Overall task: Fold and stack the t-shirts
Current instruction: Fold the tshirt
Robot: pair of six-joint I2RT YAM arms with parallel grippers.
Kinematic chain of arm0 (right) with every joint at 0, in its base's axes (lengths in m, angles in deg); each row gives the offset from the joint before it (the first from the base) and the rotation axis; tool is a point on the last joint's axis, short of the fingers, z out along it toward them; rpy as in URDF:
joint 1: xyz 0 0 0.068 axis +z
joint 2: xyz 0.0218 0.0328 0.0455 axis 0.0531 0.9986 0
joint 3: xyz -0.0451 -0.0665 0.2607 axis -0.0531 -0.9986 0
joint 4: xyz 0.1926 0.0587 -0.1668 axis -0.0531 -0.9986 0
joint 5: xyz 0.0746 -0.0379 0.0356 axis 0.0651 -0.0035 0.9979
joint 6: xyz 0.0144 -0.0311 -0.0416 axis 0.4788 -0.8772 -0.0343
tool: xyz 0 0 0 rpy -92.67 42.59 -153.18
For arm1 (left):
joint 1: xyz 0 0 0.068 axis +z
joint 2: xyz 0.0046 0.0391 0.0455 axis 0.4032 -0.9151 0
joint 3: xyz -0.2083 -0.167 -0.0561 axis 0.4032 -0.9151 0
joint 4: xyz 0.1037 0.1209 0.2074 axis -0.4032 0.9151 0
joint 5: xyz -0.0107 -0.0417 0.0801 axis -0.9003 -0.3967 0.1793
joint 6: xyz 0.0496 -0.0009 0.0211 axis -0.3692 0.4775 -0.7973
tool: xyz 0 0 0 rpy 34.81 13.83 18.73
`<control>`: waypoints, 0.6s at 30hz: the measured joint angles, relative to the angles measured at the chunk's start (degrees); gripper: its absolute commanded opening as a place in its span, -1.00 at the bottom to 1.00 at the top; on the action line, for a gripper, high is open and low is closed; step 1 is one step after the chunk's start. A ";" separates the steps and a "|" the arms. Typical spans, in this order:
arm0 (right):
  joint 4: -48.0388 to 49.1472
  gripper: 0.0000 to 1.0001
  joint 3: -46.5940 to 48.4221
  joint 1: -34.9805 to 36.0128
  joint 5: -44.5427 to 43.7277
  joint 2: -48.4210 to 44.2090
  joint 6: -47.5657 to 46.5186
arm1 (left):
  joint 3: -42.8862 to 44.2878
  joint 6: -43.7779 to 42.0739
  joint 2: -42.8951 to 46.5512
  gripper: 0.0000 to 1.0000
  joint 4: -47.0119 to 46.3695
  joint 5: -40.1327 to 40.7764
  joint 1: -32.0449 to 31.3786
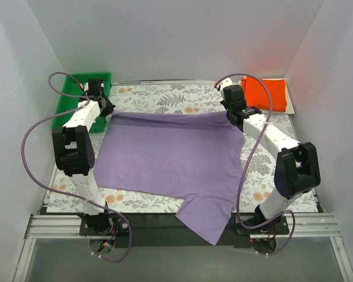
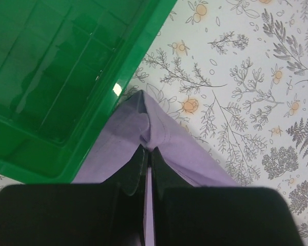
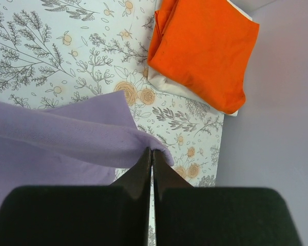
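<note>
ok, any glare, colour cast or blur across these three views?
Top external: soft, even light, with a faint orange glow on the wall behind the orange t-shirt. Left wrist: a small white glint on the rim of the green tray; the left claw is dark and soft-edged. Right wrist: the lavender t-shirt is sharp, the right claw a black blur.

A: How are the arms posed?
B: The left arm [image 1: 76,147] and right arm [image 1: 270,138] both stretch toward the far side, elbows raised.
A: The tools?
B: The left tool [image 2: 148,154] and right tool [image 3: 152,152] each have jaws pressed together on a corner of the lavender t-shirt [image 1: 165,158].
</note>
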 measured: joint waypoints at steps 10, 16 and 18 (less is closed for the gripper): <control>-4.28 -0.97 -0.31 1.14 -1.11 -3.96 3.15 | -2.49 0.68 0.96 -1.00 1.60 -1.97 0.39; -7.63 -0.97 -0.63 1.92 -1.75 -4.61 5.55 | -4.35 0.90 2.03 -1.00 1.79 -2.82 0.42; -8.98 -0.97 -0.63 2.23 -1.81 -4.83 6.71 | -5.42 1.14 2.80 -1.00 1.95 -3.06 0.44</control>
